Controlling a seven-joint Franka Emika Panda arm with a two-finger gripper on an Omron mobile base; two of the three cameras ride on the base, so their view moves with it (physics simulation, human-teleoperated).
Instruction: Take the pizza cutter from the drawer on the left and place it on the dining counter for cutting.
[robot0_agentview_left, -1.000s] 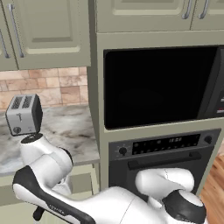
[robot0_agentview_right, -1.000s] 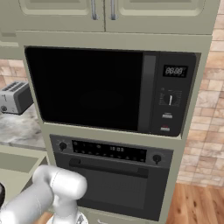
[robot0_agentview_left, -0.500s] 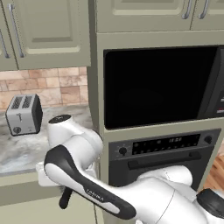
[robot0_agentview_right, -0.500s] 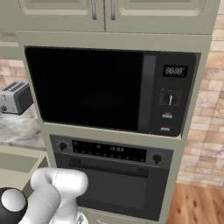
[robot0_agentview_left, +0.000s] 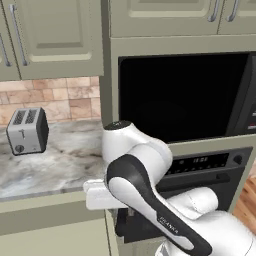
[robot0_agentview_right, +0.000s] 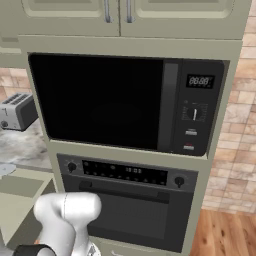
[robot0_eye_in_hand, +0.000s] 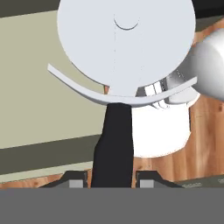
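In the hand view the pizza cutter stands straight up from my gripper. Its slim black handle runs down between the two fingertips, and they are shut on it. The pale silver wheel with its curved guard takes up the top of that view. Behind the cutter lie an olive-beige cabinet face and wood floor. I cannot tell whether that face is the drawer. The dining counter is out of view. My white arm bends across the front of the left base view.
A silver toaster stands on the small marble top to the left. Straight ahead is a tall unit with a black microwave above an oven. Wall cabinets hang overhead. Wood floor shows at the lower right.
The arm's elbow has swung up and to the right, from low at the left to in front of the oven. The cabinets and toaster have not shifted.
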